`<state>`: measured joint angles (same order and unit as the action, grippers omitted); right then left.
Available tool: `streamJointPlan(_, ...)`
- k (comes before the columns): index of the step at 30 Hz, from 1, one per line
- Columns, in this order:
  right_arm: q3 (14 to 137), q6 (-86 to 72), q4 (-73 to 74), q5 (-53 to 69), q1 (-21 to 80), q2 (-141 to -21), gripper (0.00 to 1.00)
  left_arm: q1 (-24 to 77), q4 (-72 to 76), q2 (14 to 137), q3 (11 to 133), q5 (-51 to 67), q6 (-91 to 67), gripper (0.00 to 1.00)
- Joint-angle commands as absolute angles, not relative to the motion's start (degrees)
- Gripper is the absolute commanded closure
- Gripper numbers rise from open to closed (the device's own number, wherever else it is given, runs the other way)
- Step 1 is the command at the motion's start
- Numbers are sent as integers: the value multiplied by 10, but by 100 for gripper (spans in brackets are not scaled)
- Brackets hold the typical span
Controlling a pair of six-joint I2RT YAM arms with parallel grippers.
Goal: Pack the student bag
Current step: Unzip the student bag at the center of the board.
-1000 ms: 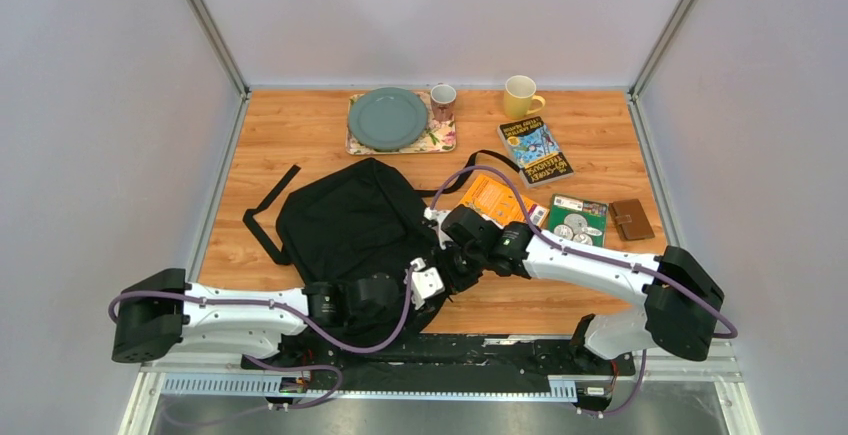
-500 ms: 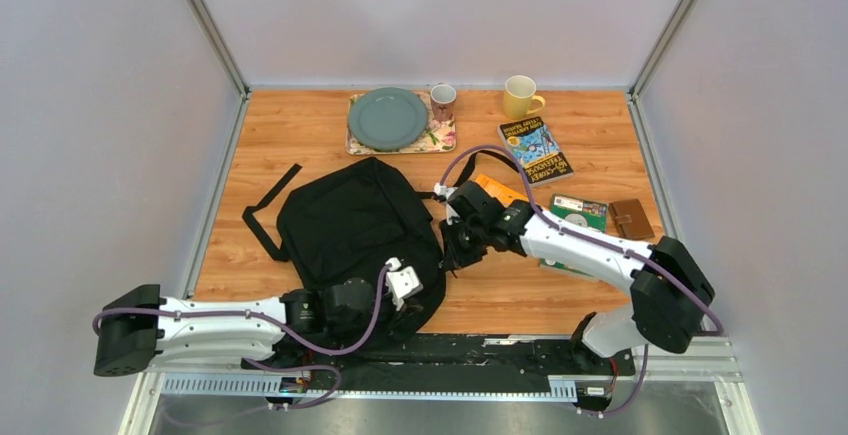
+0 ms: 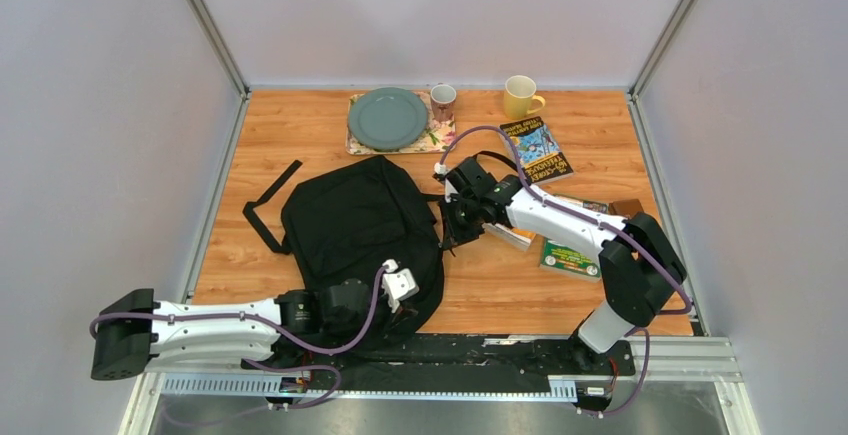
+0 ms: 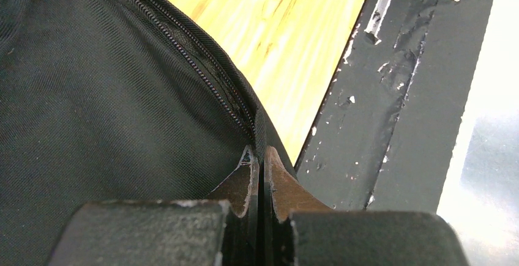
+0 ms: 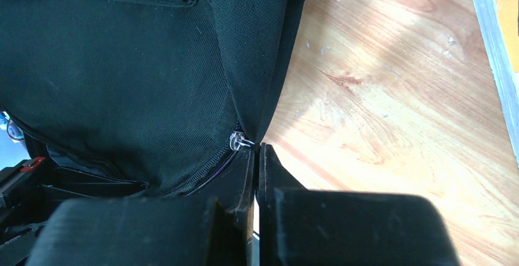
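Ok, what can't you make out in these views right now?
- Inside of the large black fabric backpack: every view, its own fabric hides it.
- Whether the right fingers pinch the small metal zip pull: right wrist view, their shut tips cover the contact.
- Whether the left fingers hold fabric: left wrist view, same reason.
- Orange-covered book: right wrist view, cut off by the edge; top view, the right arm mostly covers it.

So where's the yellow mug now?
Top view: the yellow ceramic mug stands at the far edge, right of the small patterned cup, beyond the blue paperback book.
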<state>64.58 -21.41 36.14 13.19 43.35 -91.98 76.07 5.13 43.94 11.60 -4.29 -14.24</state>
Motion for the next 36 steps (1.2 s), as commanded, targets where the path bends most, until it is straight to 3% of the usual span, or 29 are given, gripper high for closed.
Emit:
streamJointPlan(1, 679, -228, 275, 40, 383, -913, 100, 773, -48, 453, 98, 28, -167, 100)
streamJointPlan(12, 664, -318, 161, 98, 383, -897, 100, 780, -71, 486, 115, 11, -124, 100)
streamJointPlan(17, 691, -338, 166, 19, 380, -913, 100, 780, -51, 519, 131, 29, -103, 100)
streamJointPlan(21, 709, -331, 171, -22, 375, -930, 100, 780, -47, 518, 132, 10, -92, 100)
streamJointPlan(25, 724, -310, 159, 36, 365, -951, 100, 780, -54, 498, 134, -60, -116, 99)
streamJointPlan(26, 727, -303, 156, 62, 363, -956, 96, 780, -54, 491, 137, -95, -125, 85)
streamJointPlan(28, 750, -280, 183, 67, 361, -971, 89, 780, -27, 469, 137, -112, -141, 74)
streamJointPlan(32, 779, -244, 241, 121, 345, -976, 60, 780, 11, 432, 154, -181, -152, 41)
streamJointPlan(36, 739, -234, 275, 86, 322, -914, 45, 780, -43, 416, 211, -217, -155, 33)
